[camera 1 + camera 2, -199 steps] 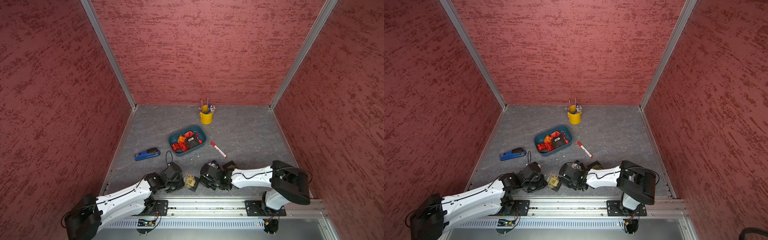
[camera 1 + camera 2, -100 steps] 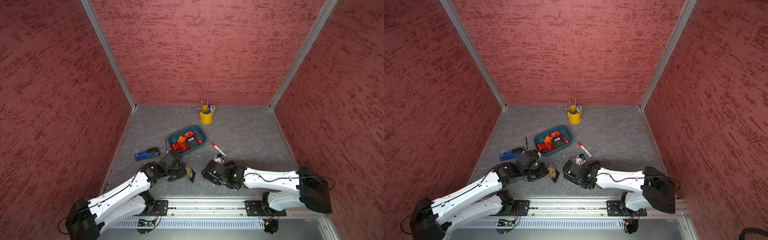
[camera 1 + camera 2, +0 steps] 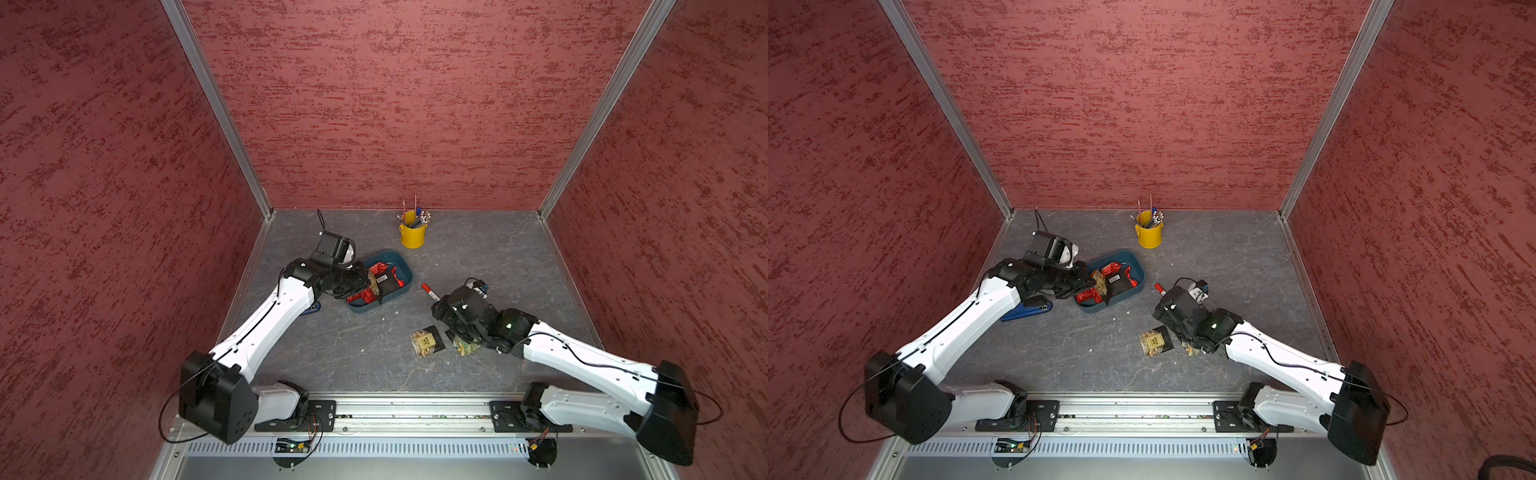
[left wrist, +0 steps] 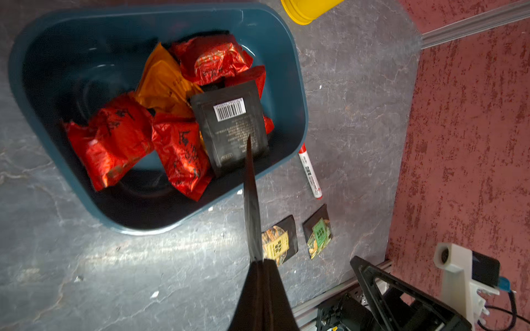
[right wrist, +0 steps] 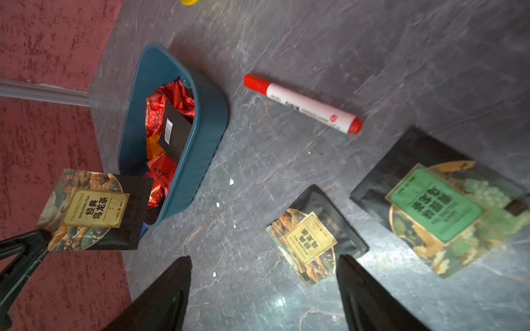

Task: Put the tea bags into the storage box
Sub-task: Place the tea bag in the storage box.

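My left gripper (image 3: 369,285) is shut on a tan-labelled tea bag (image 5: 94,209), which hangs edge-on (image 4: 252,200) over the near rim of the teal storage box (image 3: 405,270). Inside the box (image 4: 298,71) lie several red foil tea bags (image 4: 114,137), an orange one (image 4: 163,83) and a black sachet (image 4: 229,129). My right gripper (image 5: 265,258) stands open above the floor with nothing between its fingers. A tan-labelled tea bag (image 5: 312,238) lies just beyond it (image 3: 426,343). A green-labelled tea bag (image 5: 438,203) lies beside that, partly under the right gripper in both top views.
A red-capped white marker (image 3: 430,291) lies on the floor between the box and the right arm. At the back stands a yellow bucket (image 3: 412,235) of pens. A blue stapler (image 3: 1027,311) sits under the left forearm. Red walls close in three sides.
My left arm lifted the tan-labelled tea bag from the front floor and carried it back over the box. The right gripper opened and rose towards the back, uncovering the other tan-labelled sachet.
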`<action>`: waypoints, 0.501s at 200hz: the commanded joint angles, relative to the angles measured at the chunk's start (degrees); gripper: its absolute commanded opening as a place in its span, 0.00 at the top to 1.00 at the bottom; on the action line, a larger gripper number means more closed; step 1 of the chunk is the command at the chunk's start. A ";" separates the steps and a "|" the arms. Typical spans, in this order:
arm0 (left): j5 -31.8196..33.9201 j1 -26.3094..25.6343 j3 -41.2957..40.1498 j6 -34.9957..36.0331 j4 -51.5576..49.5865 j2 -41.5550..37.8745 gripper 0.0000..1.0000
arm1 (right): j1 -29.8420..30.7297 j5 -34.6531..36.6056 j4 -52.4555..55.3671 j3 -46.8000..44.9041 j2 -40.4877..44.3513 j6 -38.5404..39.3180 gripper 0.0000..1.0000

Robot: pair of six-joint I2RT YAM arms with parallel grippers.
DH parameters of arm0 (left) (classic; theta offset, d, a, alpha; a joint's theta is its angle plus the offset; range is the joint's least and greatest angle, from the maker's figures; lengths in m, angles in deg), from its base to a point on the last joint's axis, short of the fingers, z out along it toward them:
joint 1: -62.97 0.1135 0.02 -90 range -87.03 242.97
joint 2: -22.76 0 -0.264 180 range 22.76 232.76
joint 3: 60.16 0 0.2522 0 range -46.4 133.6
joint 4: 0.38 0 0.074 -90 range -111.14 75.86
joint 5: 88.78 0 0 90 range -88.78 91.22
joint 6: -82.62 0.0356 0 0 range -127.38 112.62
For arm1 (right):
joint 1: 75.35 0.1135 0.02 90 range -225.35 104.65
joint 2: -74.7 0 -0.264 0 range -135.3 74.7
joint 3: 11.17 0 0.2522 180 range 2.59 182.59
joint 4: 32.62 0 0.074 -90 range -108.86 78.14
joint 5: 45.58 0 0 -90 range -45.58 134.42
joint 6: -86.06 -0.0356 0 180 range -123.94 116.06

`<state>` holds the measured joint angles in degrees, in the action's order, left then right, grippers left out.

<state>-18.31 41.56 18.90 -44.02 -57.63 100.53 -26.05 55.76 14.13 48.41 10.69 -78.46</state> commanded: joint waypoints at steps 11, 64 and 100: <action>-4.14 2.28 3.22 4.91 3.94 5.43 1.00 | -2.66 -1.54 4.18 -1.93 3.45 2.80 0.16; -0.99 4.69 5.67 9.02 2.57 9.36 0.30 | -4.30 -4.27 3.75 -6.68 5.73 0.35 0.16; 1.07 4.87 6.06 10.16 1.44 7.18 0.09 | -6.17 -6.29 5.19 -7.76 5.91 1.69 0.16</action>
<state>-19.31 46.26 23.27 -35.98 -55.33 109.85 -30.90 51.58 17.56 41.18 15.67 -77.43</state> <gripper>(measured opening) 0.854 0.846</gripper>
